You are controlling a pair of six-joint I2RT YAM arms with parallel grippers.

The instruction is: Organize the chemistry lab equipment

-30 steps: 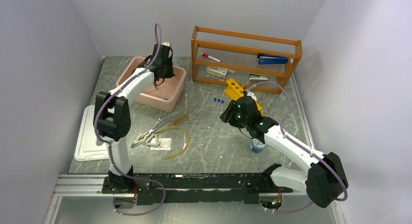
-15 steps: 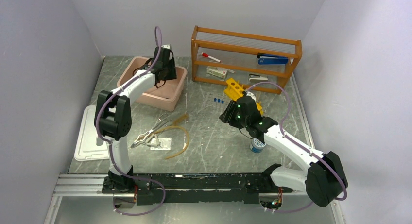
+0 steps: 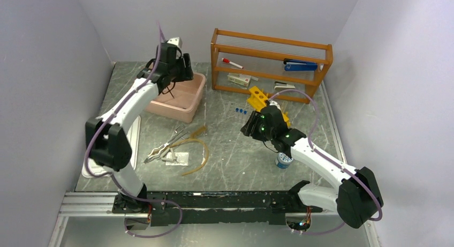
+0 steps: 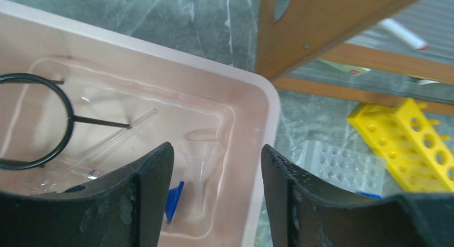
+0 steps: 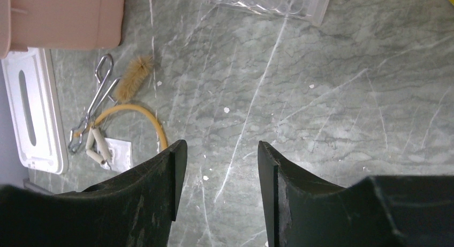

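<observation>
Ring stand (image 4: 101, 121) in bin (image 4: 267, 91) — left fingers (image 4: 144, 204) parted, empty

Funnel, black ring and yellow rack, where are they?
Clear funnel (image 4: 205, 142): left wrist view, on its cone.
Black wire ring (image 4: 71, 116): left wrist view, on the ring's right side.
Yellow test tube rack (image 4: 401, 137): left wrist view, on its top face.

Bare stretch of grey marbled counter (image 3: 235, 156) in the middle, loads of room. Near-left is cluttered: silvery metal tongs (image 3: 166, 145), tan rubber tubing (image 3: 205, 150), flat white tray (image 5: 45, 97). Far side is tight, just a narrow strip between the pink plastic tub (image 3: 182, 109) and tall orange wooden rack (image 3: 270, 57), with the yellow test-tube rack (image 3: 257, 97) just right of it.
</observation>
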